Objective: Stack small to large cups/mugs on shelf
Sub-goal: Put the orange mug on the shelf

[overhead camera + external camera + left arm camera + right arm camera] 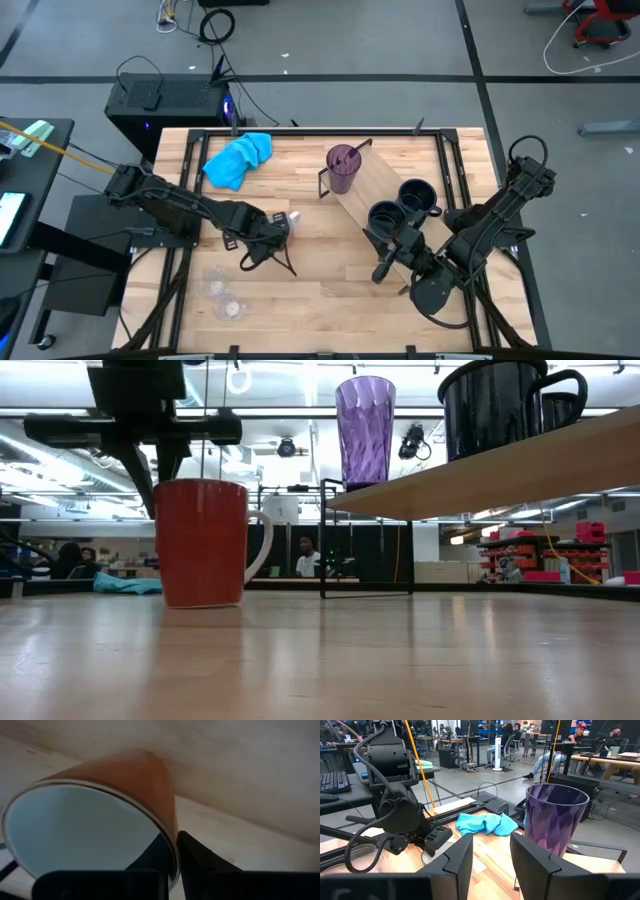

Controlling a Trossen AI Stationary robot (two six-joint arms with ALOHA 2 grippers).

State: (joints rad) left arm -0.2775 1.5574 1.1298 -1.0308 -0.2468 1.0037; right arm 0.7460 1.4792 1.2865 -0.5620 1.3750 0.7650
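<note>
I have the left gripper (272, 228) down over the mug (203, 542), which stands upright on the worktop (320, 262) with its handle pointing toward the shelf (385, 205). In the left wrist view one finger sits inside the rim and the other outside, so I read the jaws as clamped on the mug's wall. The mug reads red outside and pale inside. Its long axis is vertical, so I judge the coming lift to be straight up, then across toward the shelf.

The shelf lies well to the mug's handle side, raised on its wire frame. On it stand the purple tumbler (342, 166) at the end nearer the mug and two dark mugs (400, 203) farther along. The right gripper (400, 255) hangs beside the far end of the shelf, jaws part open and empty. Two clear glasses (222, 297) sit on the worktop near the mug; a blue cloth (237, 159) lies beyond it.
</note>
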